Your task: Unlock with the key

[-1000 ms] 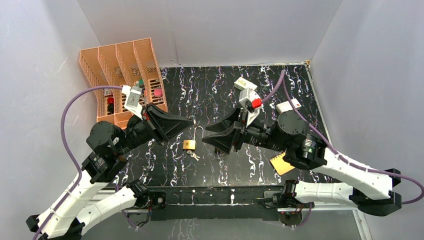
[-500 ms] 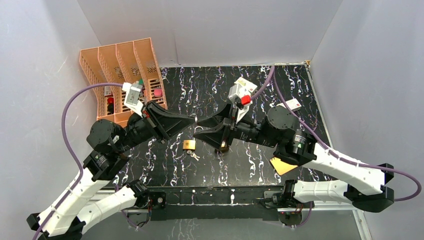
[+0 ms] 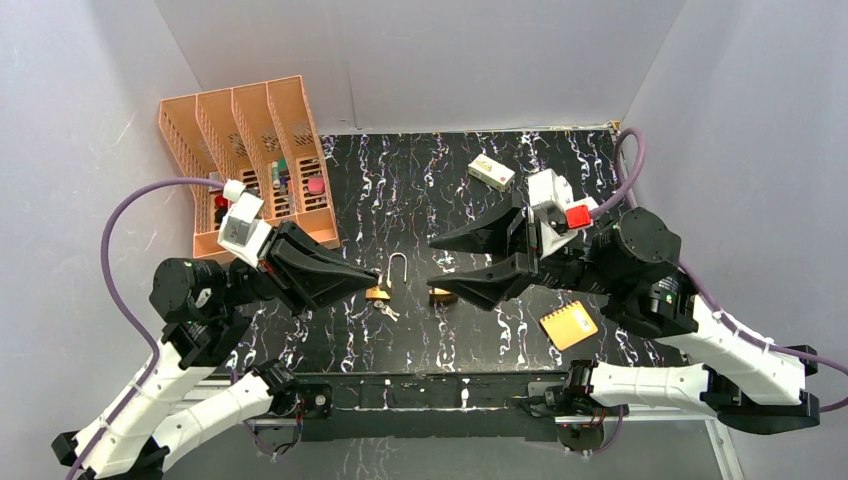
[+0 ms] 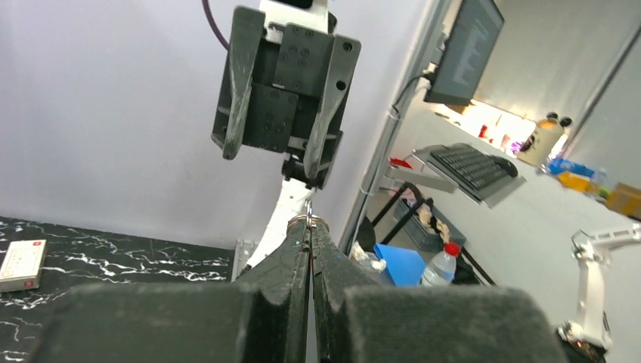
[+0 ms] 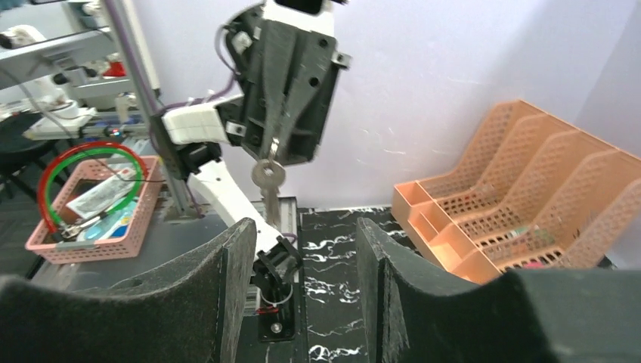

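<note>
A brass padlock [image 3: 378, 292] lies on the black marbled table [image 3: 400, 190] with its steel shackle [image 3: 397, 265] swung open. My left gripper [image 3: 373, 283] hovers over it, shut on a silver key [image 5: 268, 178] that hangs from its tips in the right wrist view. The left wrist view shows only a metal ring [image 4: 308, 221] poking out between the pressed fingers. A small silver bunch [image 3: 386, 311] lies just in front of the padlock. My right gripper [image 3: 433, 264] stands open to the right, facing the left one, with nothing between its fingers [image 5: 242, 249].
A second brass piece [image 3: 443, 296] lies under the right gripper's near finger. An orange divided rack [image 3: 250, 150] stands at the back left, a small white box [image 3: 492, 170] at the back, and an orange notepad [image 3: 568, 325] at the front right. Grey walls enclose the table.
The right gripper has risen and shifted slightly to the right, and its jaws have spread wider. The left gripper has swung nearer, its tip now over the padlock.
</note>
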You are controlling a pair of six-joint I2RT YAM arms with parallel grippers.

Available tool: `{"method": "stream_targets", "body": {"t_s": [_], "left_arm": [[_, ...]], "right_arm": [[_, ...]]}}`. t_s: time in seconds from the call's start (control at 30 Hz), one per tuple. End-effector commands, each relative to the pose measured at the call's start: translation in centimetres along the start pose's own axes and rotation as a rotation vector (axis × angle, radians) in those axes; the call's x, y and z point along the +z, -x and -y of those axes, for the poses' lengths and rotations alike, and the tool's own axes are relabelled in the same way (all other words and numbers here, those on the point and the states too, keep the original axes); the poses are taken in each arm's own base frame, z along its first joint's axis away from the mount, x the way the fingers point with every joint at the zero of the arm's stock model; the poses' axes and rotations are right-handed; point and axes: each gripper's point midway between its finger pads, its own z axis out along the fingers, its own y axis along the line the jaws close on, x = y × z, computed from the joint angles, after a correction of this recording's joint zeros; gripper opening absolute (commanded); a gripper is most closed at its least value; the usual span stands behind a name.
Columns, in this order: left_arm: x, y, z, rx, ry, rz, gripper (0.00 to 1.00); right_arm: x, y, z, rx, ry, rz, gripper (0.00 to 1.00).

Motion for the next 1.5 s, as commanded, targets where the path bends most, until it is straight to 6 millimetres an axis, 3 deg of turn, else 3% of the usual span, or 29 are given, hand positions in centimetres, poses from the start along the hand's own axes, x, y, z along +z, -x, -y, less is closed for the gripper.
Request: {"method": "stream_targets", "body": {"t_s": [0.0,0.1,0.33,0.57,0.83,1.23,1.47], "left_arm": [[0.4,0.3,2.2,0.042,-0.138,-0.031,0.0],[0.5,0.3,2.5,0.045,-0.156,-0.047,0.0],[0.8,0.5,2.5,0.053,-0.173,-0.045,0.0],[1.1,0.9,2.6,0.059,-0.179,-0.039,0.0],[1.1,1.3,2.9,0.058,-0.185,-0.033,0.0],[1.0,1.1,2.9,0.056,-0.177,-0.037,0.0],[0.8,0.9,2.8,0.058,-0.168,-0.044,0.0]], "right_arm": [[1.2,0.6,-2.6,0.002,0.161,-0.002,0.6],[1.5,0.5,-3.5,0.028,0.221,0.004,0.62],[2.0,0.0,-3.7,0.056,0.239,-0.006,0.61],[2.5,-0.8,-3.8,0.084,0.25,-0.032,0.41],[3.0,-1.2,-3.5,0.092,0.24,-0.054,0.32],[1.9,0.5,-2.0,0.059,0.126,0.021,0.05],[1.4,1.2,-1.5,0.048,0.093,0.044,0.01]]}}
